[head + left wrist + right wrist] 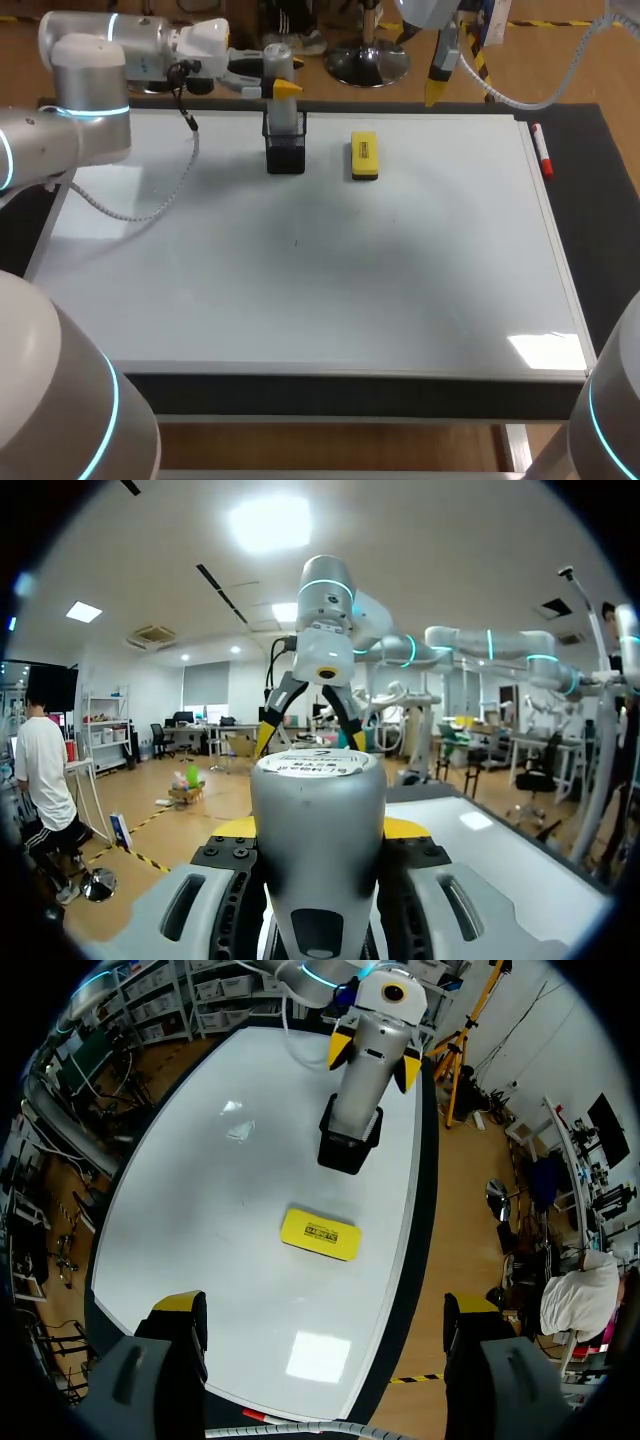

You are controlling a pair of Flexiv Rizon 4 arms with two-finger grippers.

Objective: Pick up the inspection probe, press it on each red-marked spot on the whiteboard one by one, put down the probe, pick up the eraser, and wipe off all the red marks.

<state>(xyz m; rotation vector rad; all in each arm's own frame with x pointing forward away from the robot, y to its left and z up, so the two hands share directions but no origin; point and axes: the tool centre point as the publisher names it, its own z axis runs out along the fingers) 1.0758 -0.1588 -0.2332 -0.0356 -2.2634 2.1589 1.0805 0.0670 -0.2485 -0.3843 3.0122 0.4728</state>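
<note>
Left tool (372, 1057) clamps probe (360, 1095), partly in holder (348, 1150) at far edge of whiteboard (300, 280). Lower straight down, no tilt. Right tool (322, 1310) wide open, empty.

Bright o/h light, glare on w/board (300, 270), soft shadows

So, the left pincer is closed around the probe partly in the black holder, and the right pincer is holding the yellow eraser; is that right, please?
Not quite. The right pincer is open and holds nothing. The yellow eraser lies flat on the whiteboard beside the black holder, as the right wrist view shows. The left pincer is indeed closed around the probe there.
</note>
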